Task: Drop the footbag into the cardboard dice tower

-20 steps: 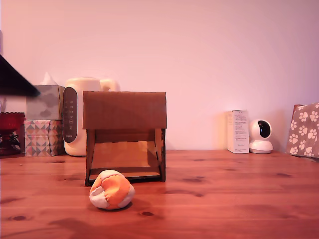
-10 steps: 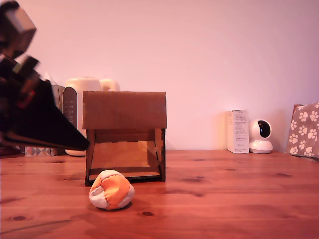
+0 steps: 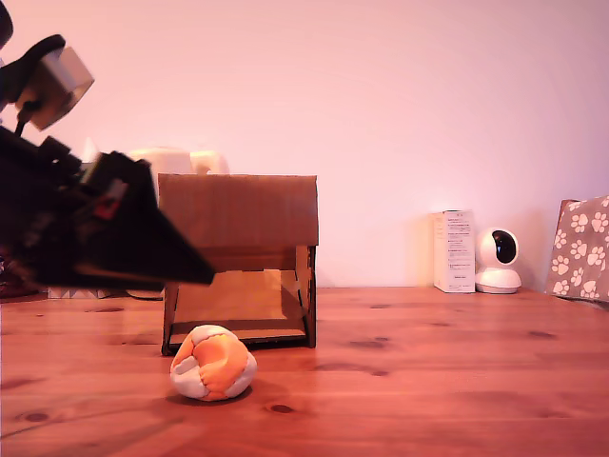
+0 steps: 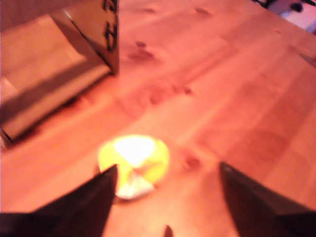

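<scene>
Nearest to me in the wrist view, the tool (image 4: 165,197) is spread wide, its two dark fingers (image 4: 84,205) apart with nothing between them. The footbag (image 4: 133,165) lies just beyond the fingertips on the tabletop (image 4: 237,98), closer to one finger than centred in the gap. In the exterior view the footbag (image 3: 213,363) sits just in front of the cardboard dice tower (image 3: 238,257), near the tower's leg on that view's left, not touching it. The tool (image 3: 143,249) hangs above and to the exterior view's left of the footbag, well clear of it.

I judge this as the approach step: nothing is grasped yet. The next move, as I see it, calls for shifting the tool so the footbag sits midway between the fingers, then lowering until they straddle it before closing. The bag looks soft, so it should squash a bit in the grip. The tower stands close behind, so I'd watch the far finger against the tower's front edge.
</scene>
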Controlling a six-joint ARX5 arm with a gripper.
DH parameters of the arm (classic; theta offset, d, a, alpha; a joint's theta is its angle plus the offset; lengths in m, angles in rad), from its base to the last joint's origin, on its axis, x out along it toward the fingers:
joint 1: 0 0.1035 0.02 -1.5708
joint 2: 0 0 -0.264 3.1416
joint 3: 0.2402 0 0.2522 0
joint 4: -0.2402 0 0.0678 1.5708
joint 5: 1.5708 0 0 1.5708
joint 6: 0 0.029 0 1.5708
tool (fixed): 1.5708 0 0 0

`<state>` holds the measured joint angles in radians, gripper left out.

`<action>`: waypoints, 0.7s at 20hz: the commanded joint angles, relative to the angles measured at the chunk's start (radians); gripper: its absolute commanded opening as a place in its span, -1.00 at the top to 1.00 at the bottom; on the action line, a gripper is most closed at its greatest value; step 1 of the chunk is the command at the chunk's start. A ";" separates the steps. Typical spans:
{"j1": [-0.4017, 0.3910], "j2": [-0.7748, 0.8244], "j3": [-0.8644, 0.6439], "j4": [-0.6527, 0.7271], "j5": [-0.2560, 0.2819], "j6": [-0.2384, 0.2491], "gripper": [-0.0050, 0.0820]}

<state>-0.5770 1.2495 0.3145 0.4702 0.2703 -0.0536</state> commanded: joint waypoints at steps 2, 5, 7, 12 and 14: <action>-0.002 0.072 0.005 0.068 0.000 0.032 -0.74; -0.002 0.155 0.013 0.142 0.001 0.039 -0.74; -0.002 0.214 0.029 0.166 0.001 0.040 -0.74; -0.002 0.356 0.105 0.167 0.002 0.045 -0.74; -0.002 0.409 0.135 0.161 0.002 0.047 -0.74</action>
<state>-0.5770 1.6375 0.4522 0.6289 0.2691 -0.0162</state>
